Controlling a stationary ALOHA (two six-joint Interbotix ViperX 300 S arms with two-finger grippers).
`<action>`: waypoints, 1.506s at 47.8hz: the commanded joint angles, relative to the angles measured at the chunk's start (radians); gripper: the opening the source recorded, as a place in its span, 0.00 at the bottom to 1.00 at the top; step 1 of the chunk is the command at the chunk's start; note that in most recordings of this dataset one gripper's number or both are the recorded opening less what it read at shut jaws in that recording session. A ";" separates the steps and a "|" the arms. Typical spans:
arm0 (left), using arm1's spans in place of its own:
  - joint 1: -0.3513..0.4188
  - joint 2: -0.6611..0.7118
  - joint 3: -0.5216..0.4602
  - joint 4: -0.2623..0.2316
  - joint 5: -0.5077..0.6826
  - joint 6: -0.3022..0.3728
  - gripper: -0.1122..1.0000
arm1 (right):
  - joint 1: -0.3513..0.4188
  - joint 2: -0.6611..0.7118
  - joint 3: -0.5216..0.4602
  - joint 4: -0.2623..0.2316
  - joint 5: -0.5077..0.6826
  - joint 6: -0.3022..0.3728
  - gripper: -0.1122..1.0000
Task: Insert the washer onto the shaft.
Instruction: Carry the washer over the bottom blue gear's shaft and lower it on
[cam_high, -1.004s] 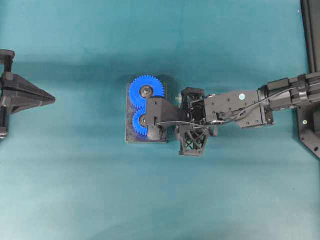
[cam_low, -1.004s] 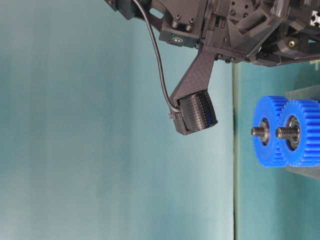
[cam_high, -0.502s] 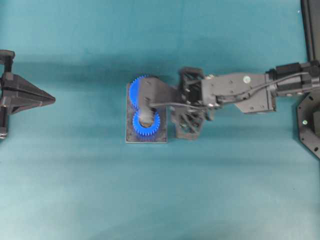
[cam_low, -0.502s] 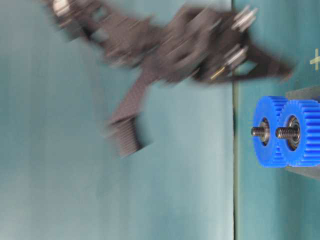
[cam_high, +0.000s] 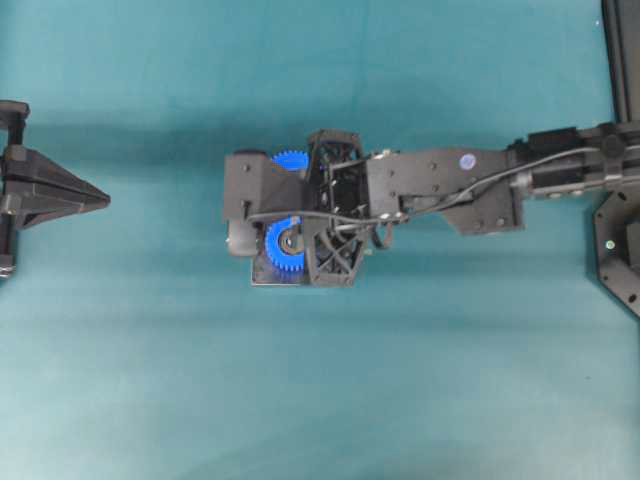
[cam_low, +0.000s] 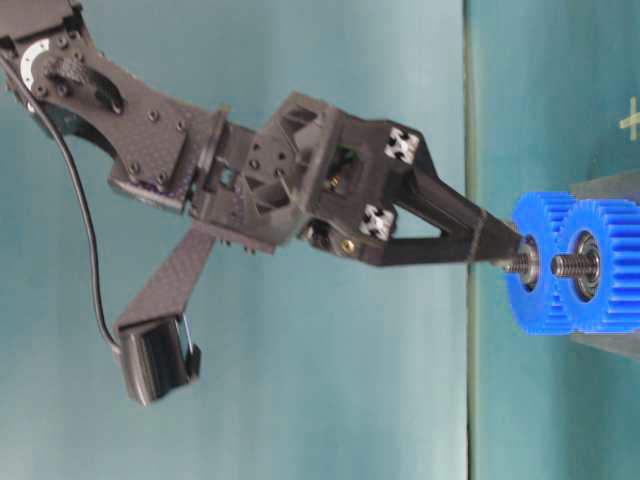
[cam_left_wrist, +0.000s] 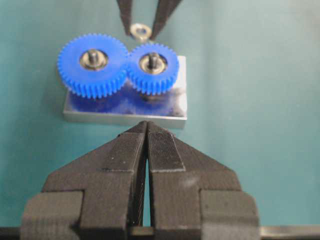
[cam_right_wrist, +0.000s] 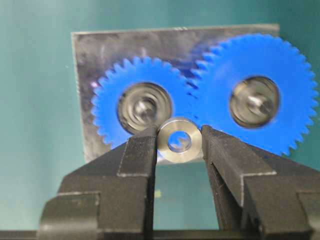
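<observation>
Right gripper (cam_right_wrist: 179, 150) clamped on the washer (cam_right_wrist: 179, 140), one finger pressed to each side of its rim, hole facing the camera and unobstructed; washer carried flat between the fingertips, clear of the metal plate (cam_right_wrist: 100, 50) and not threaded on either shaft.

Seen from the right wrist: washer placed in front of the lower edge of the plate, between the small gear (cam_right_wrist: 142, 107) and the large gear (cam_right_wrist: 255, 95), nearer the small one; both gears flat on the plate with teeth meshed; shaft of the small gear (cam_right_wrist: 144, 106) blurred, shaft of the large gear (cam_right_wrist: 256, 101) slightly clearer.

Seen from the left wrist: washer (cam_left_wrist: 141, 32) pinched between two dark fingertips just beyond the far edge of the plate (cam_left_wrist: 125, 112), off-centre from the small gear's shaft (cam_left_wrist: 153, 60).

Seen from table level: right gripper (cam_low: 495, 250) angled down toward the plate, tips close to the shaft of the farther gear (cam_low: 512, 264); contact not discernible.

Left gripper (cam_left_wrist: 146, 145) fully closed, pads pressed together with nothing between them, on the near side of the plate and apart from it; in the overhead view, left gripper (cam_high: 100, 199) well away from the plate (cam_high: 262, 278).
</observation>
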 joint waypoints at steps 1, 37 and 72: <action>0.003 0.002 -0.011 0.003 -0.009 -0.002 0.11 | 0.008 -0.014 -0.028 -0.002 -0.002 -0.008 0.40; 0.003 -0.011 -0.005 0.002 -0.008 -0.005 0.11 | 0.031 0.038 -0.061 -0.002 0.000 -0.006 0.40; 0.003 -0.011 -0.003 0.003 -0.008 -0.005 0.11 | 0.029 0.054 -0.069 -0.002 0.061 -0.005 0.40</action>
